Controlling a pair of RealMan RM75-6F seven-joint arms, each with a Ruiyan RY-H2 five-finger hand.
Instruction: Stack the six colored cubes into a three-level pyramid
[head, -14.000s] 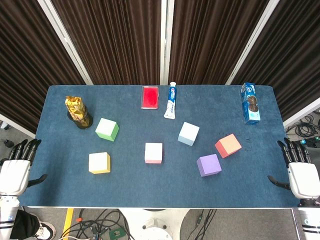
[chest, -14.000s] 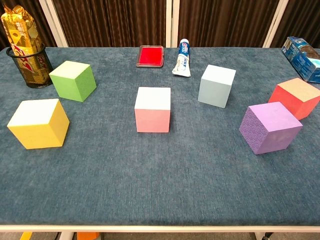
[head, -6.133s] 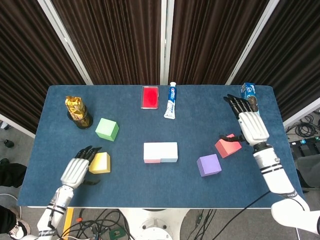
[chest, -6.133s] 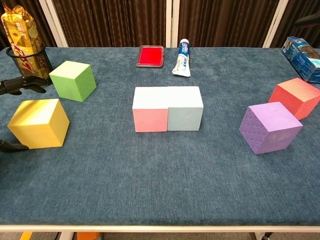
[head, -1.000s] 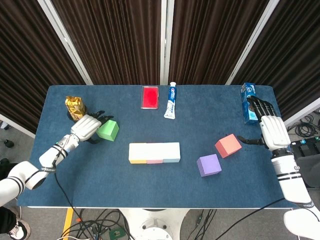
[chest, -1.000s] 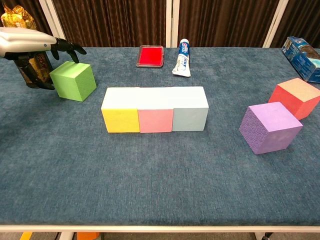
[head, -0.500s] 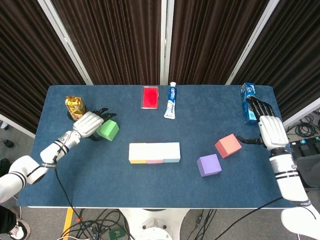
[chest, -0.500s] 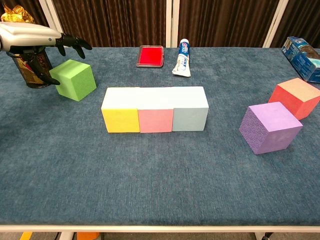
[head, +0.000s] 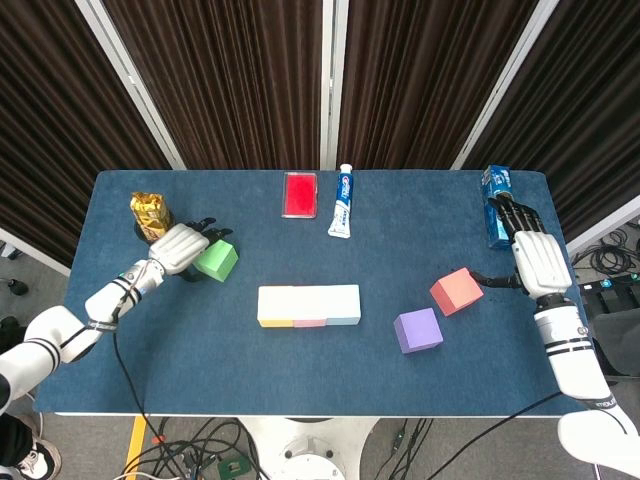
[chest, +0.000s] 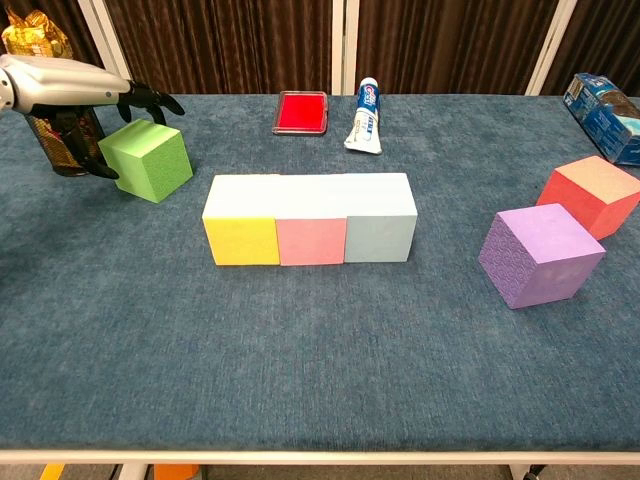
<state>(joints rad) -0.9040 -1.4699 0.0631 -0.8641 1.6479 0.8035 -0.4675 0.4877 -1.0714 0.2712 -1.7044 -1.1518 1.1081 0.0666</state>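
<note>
Head view and chest view together: the base row of the pyramid is sitting complete near the middle of the surface — yellow cube (chest: 241, 226), pink cube (chest: 311, 226) and pale blue cube (chest: 379, 225) touching side by side. Since a second ago the left robot hand (head: 178, 247) has been closing in on the green cube (chest: 147, 160), which is lying toward the left edge just beside a black mesh cup (chest: 58, 133); its fingers are now draping over the cube's top and far side with the thumb coming in low at the near-left face, and the cube has turned slightly under that contact. It is still resting on the surface, so the grasp is judged to be forming, not finished. The right robot hand (head: 537, 259) is hovering near the right edge, fingers apart and holding nothing, its thumb reaching toward the red cube (head: 456, 291); the purple cube (head: 417, 330) is lying just beside that one, nearer the front edge. Second level — judged next: green cube first, to be seated across a seam of the base row.
</note>
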